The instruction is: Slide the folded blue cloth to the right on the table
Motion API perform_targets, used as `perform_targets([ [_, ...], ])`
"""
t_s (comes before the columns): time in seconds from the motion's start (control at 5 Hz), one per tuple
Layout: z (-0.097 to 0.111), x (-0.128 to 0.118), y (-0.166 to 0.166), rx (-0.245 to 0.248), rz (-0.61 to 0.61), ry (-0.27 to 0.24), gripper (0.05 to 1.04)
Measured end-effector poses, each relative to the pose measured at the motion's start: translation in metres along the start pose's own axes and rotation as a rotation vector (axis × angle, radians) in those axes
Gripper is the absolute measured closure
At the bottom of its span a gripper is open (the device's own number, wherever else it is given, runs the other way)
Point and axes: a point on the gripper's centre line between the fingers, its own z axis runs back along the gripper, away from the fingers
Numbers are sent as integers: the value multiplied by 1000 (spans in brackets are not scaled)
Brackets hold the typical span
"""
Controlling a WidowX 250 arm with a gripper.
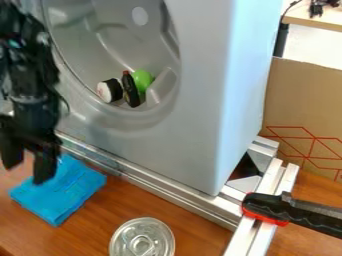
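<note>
Gaping claw (pixel 27 173) near blue cloth (pixel 75 191)

At the left of the view my tool (pixel 27 173) hangs with its fingers parted by the folded blue cloth (pixel 65 191) on the wooden desk (pixel 100 227); contact cannot be determined. The grey housing's (pixel 214 95) round recess contains a black-and-white object (pixel 109 90), a dark bottle-shaped item (pixel 130 89) and a green round object (pixel 142 80). Noted also: a round silver can (pixel 141 240) near the metal rails (pixel 160 187), and a black-and-red clamp (pixel 267 207) at their corner.
</note>
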Motion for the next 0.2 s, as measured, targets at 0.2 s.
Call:
perform_targets([
  [0.2,35,-15,4,-7,72,-82,83],
])
